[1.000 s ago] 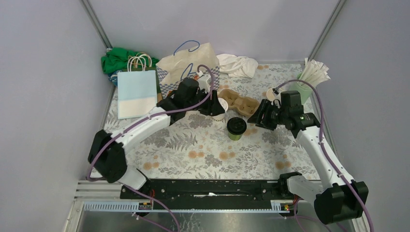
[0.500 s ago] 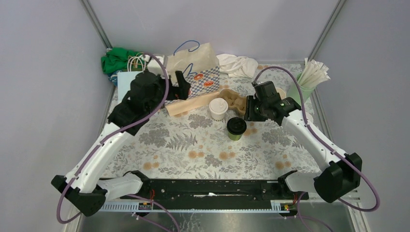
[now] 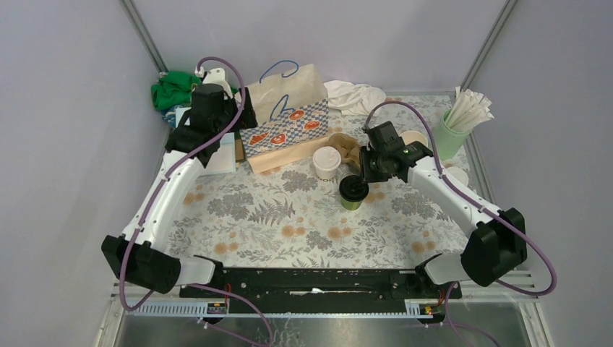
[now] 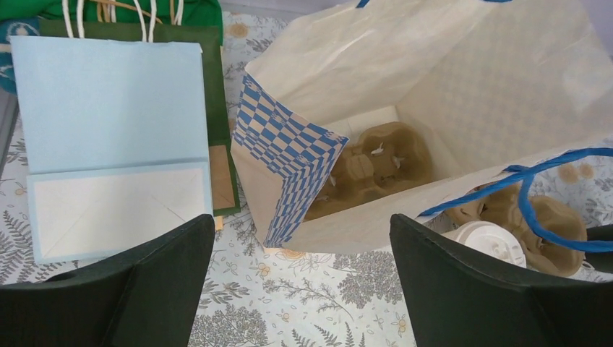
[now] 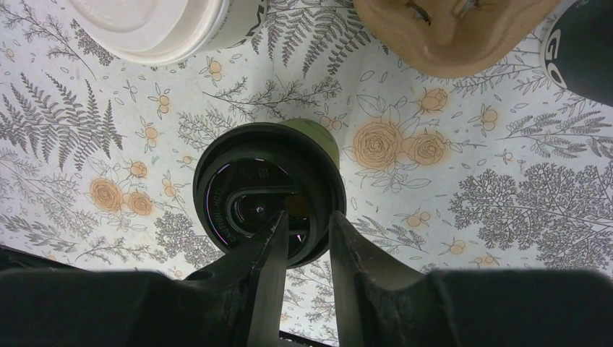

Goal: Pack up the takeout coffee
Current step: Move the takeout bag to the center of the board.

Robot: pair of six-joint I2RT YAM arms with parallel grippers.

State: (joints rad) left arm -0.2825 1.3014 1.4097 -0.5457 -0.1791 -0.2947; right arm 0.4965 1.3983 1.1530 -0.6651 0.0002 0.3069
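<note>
Left end effector (image 4: 298,233) rose over the bag (image 4: 434,87), released; right end effector (image 5: 309,230) nears the black-lidded cup (image 5: 249,163), grip unclear; no cup packed yet.

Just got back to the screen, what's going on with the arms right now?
The left tool hangs wide open over the checked paper bag, which stands open with a cardboard cup carrier, apparently empty, at its bottom. The right tool is down at the black-lidded green cup, fingers narrowly apart at the lid's near rim; whether it grips is unclear. A white-lidded cup and a second carrier sit outside the bag.
</note>
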